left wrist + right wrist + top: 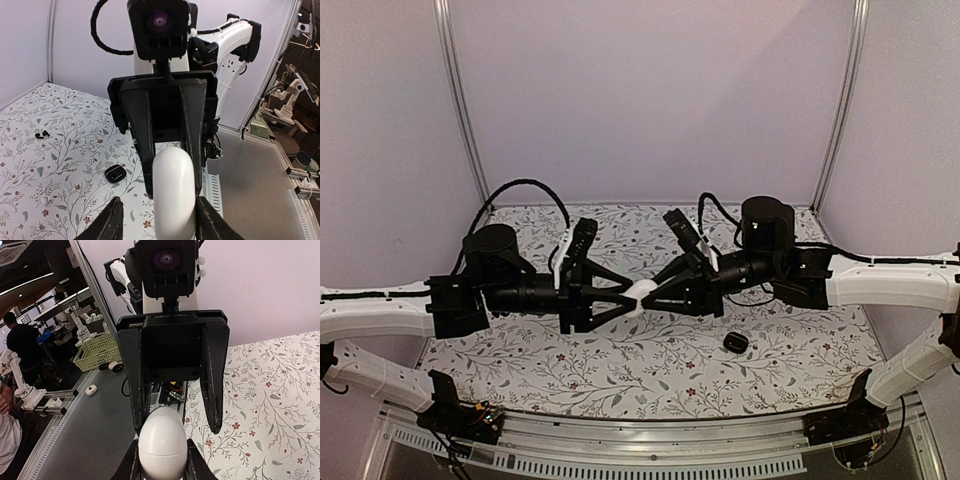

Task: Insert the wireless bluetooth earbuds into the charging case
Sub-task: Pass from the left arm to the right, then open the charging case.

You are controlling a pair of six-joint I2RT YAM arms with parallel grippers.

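1. The right gripper (160, 462) clamps the white case (640, 293); the left gripper (159, 222) stands partly open around it, holding nothing.
2. From above, the case's long axis runs 8 to 2 o'clock.
3. Likely step: handing the case to the right gripper; next, the left gripper must move away.
4. The earbuds (42, 134) lie on the table (30, 190), at 9 o'clock in the left wrist view; their direction is unclear.

White case (640, 297): smooth plastic, looked glossy, with highlights.
Black case (736, 343): smooth plastic, showed slight sheen.
Earbuds (42, 134): dark; finish was too small to tell.
Left gripper (625, 301), right gripper (657, 292): looked matt black plastic.
Arm shells (890, 285): smooth white plastic, soft sheen.
Table cover (670, 368): matt, floral-printed; cloth or paper was unclear.
Posts (460, 100): bare metal, satin.
Walls (650, 100): smooth, matt.
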